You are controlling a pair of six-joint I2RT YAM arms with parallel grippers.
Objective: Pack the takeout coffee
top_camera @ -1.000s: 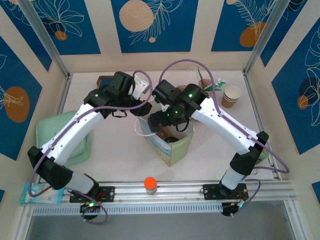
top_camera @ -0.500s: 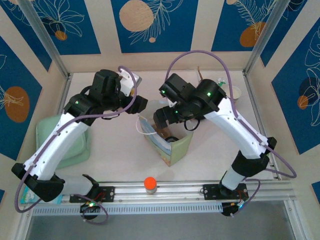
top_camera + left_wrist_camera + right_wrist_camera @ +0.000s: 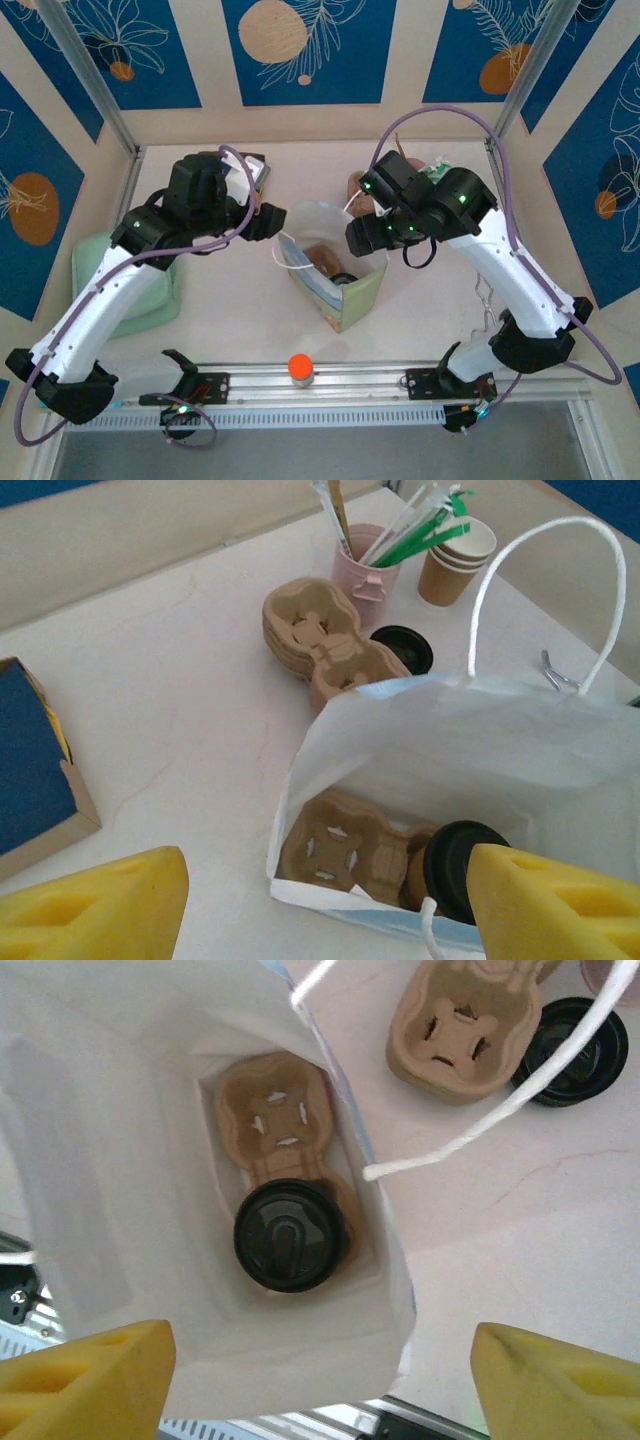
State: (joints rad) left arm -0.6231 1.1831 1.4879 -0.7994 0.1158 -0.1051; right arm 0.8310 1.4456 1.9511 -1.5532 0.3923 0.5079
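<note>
Cup [image 3: 290,1235] in carrier [image 3: 275,1110] inside bag [image 3: 90,1160]

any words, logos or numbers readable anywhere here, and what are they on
No text can be read in any view.
On the white paper bag: plain inside, blue print outside, no legible letters.
On the black plastic cup lid: raised moulding, too blurred to read.
On the blue-topped cardboard box: no lettering visible.
On the stacked brown paper cups: plain.
On the blue wall panels: leaf and circle patterns, no words.
</note>
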